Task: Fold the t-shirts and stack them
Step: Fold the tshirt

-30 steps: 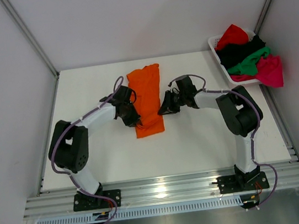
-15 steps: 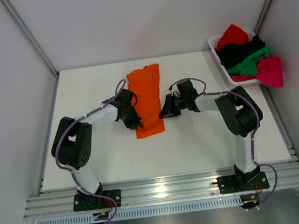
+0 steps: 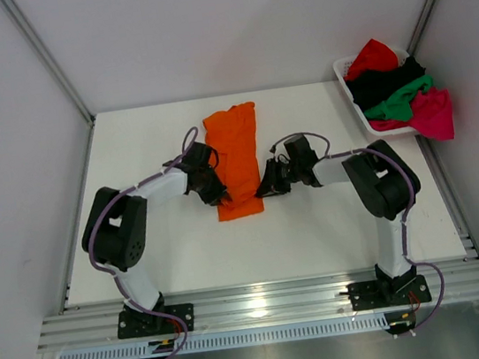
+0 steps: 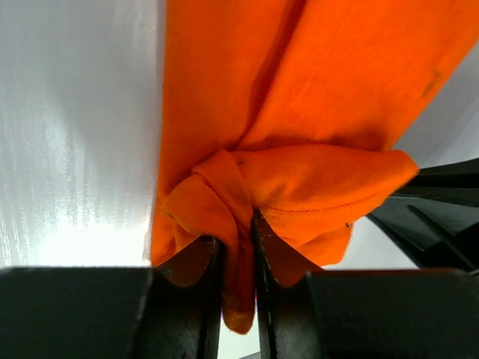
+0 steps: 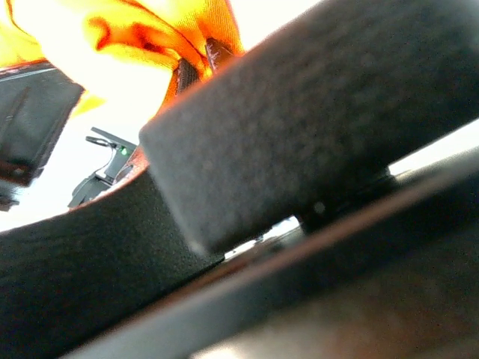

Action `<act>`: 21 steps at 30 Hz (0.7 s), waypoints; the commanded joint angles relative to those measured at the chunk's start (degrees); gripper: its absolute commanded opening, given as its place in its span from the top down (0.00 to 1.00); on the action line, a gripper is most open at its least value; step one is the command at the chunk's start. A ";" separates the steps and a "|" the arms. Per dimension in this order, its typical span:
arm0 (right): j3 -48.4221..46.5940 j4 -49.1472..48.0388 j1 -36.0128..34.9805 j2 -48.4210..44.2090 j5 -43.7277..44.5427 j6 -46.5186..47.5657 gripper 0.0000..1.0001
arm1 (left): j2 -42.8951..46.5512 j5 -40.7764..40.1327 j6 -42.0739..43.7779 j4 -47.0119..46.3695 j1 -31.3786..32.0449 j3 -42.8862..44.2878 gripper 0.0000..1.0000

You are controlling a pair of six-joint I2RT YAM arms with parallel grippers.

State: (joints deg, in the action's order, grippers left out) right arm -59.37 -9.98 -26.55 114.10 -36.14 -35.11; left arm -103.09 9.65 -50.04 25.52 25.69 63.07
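Observation:
A bright orange t-shirt [image 3: 233, 149] lies as a long narrow strip on the white table, running front to back. My left gripper [image 3: 218, 195] sits at its near left corner. In the left wrist view the jaws [image 4: 238, 250] are shut on a bunched fold of the orange cloth [image 4: 299, 112]. My right gripper [image 3: 266, 187] is at the near right corner. Its wrist view is mostly filled by a black finger [image 5: 314, 120], with orange cloth [image 5: 142, 34] gathered at the fingertips [image 5: 193, 67]. Red [image 3: 372, 55], black [image 3: 380, 84], green [image 3: 400, 101] and magenta-pink [image 3: 433, 113] t-shirts are heaped at the back right.
A white slatted basket [image 3: 341, 67] at the table's back right corner holds the heap of shirts, with the magenta one hanging over its near edge. Grey walls stand on both sides. The arm bases are bolted on a metal rail [image 3: 265, 301] at the near edge.
The right gripper has slid a little toward the near edge along the shirt's right side. The left gripper shifted slightly at the near left corner, still pinching cloth.

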 commanded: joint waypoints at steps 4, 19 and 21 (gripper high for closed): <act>2.33 -2.15 -1.58 1.99 -0.68 0.75 0.80 | 1.14 -0.51 1.00 -0.03 -0.56 5.40 0.77; 7.43 -5.31 -2.63 5.87 -1.04 0.31 0.80 | -0.27 0.20 0.91 -2.67 -0.56 6.36 0.28; 7.43 -5.32 -2.81 6.04 -0.95 0.22 0.80 | -0.53 0.81 1.09 -3.37 -0.56 6.01 0.27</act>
State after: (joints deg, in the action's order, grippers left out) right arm -54.83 -21.65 -27.79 115.94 -40.86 -36.60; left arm -103.22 9.67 -49.45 24.43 25.63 67.31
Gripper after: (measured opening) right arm 0.195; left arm 0.726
